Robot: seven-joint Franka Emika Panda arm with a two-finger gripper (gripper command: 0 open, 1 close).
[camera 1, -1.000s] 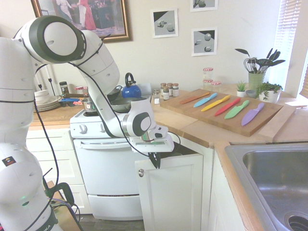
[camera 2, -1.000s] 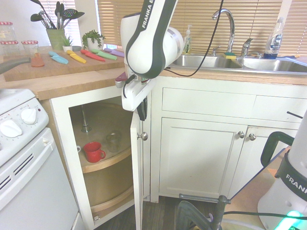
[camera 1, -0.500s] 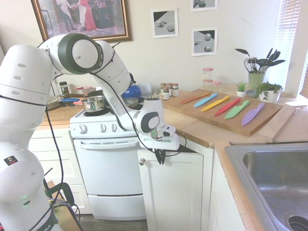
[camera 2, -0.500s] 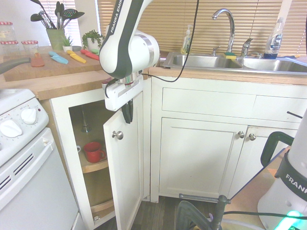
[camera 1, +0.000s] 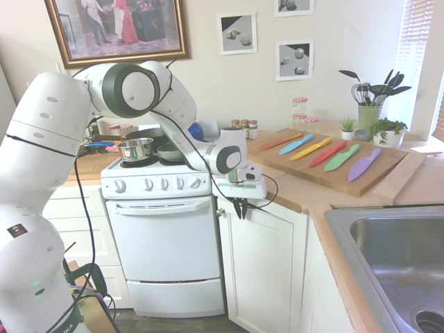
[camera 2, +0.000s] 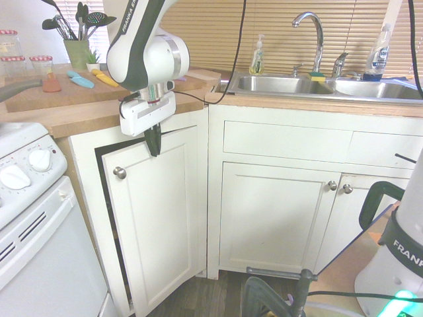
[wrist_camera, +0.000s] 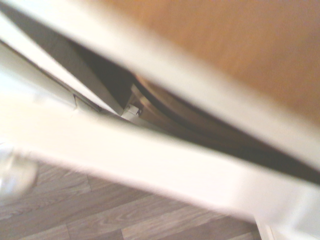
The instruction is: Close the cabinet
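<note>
The white cabinet door (camera 2: 165, 218) with its round silver knob (camera 2: 119, 172) stands almost flush under the wooden countertop (camera 2: 86, 112). A thin dark gap shows along its top and its oven-side edge. My gripper (camera 2: 153, 139) points down with its dark fingers together, pressed against the door's top edge just above the panel. From the other side the gripper (camera 1: 239, 207) sits at the door's (camera 1: 263, 270) upper corner beside the knob (camera 1: 220, 212). The wrist view shows the door's blurred top edge (wrist_camera: 150, 155) and a narrow dark slit behind it.
The white oven (camera 1: 163, 243) with its row of knobs stands right beside the door, with pots (camera 1: 137, 148) on top. A cutting board with colourful knives (camera 1: 326, 156) lies on the counter. The steel sink (camera 2: 317, 86) and more white cabinet doors (camera 2: 277, 218) lie beyond the corner.
The door swung from wide open to nearly shut, hiding the shelf with the red mug. My gripper travelled with its top edge toward the oven side.
</note>
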